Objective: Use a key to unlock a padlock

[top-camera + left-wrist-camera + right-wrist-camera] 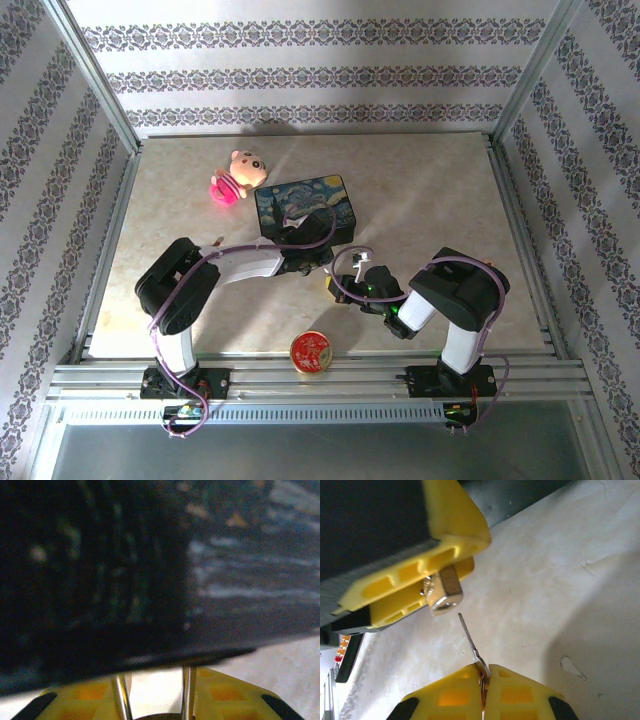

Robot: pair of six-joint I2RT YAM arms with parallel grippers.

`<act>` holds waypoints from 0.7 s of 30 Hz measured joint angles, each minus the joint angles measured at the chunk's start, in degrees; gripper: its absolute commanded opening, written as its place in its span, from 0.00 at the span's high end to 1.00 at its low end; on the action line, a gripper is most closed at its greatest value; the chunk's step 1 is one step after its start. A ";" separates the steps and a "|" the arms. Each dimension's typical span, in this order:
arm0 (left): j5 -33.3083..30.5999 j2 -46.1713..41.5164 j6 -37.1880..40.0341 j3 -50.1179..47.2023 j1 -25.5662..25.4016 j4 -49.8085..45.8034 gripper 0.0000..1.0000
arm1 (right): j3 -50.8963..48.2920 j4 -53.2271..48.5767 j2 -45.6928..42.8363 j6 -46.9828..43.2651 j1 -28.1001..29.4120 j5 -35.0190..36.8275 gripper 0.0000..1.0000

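My left gripper (155,700) is shut on the small brass padlock (444,592). The two thin silvery legs of its shackle (187,692) stand up between the yellow fingers (395,580). The padlock's bottom face points down towards the key (469,640). My right gripper (485,672) is shut on the key's head, and the blade slants up and left. The key's tip stops just short of the padlock's underside, with a small gap showing. In the top view both grippers meet mid-table, left gripper (318,270) and right gripper (348,288), just in front of the painted box.
The dark painted box (303,205) lies directly behind the left gripper and looms close in the left wrist view. A pink plush toy (237,175) sits to its left. A round red-gold tin (311,352) stands near the front rail. Patterned walls enclose the table.
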 measured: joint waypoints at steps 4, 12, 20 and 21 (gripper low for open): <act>0.20 -0.59 0.11 0.00 0.15 0.00 0.70 | 0.00 0.61 0.37 0.02 0.00 0.07 1.00; 0.61 -0.59 0.20 -0.02 0.15 0.00 0.70 | 0.00 1.99 1.20 0.02 0.00 0.11 1.00; 1.92 0.02 0.04 -0.02 0.22 -0.02 0.70 | -0.07 3.02 1.75 0.00 0.00 0.15 1.00; 2.16 0.22 -0.04 -0.02 0.22 -0.02 0.70 | -0.11 3.23 1.84 -0.02 0.00 0.17 1.00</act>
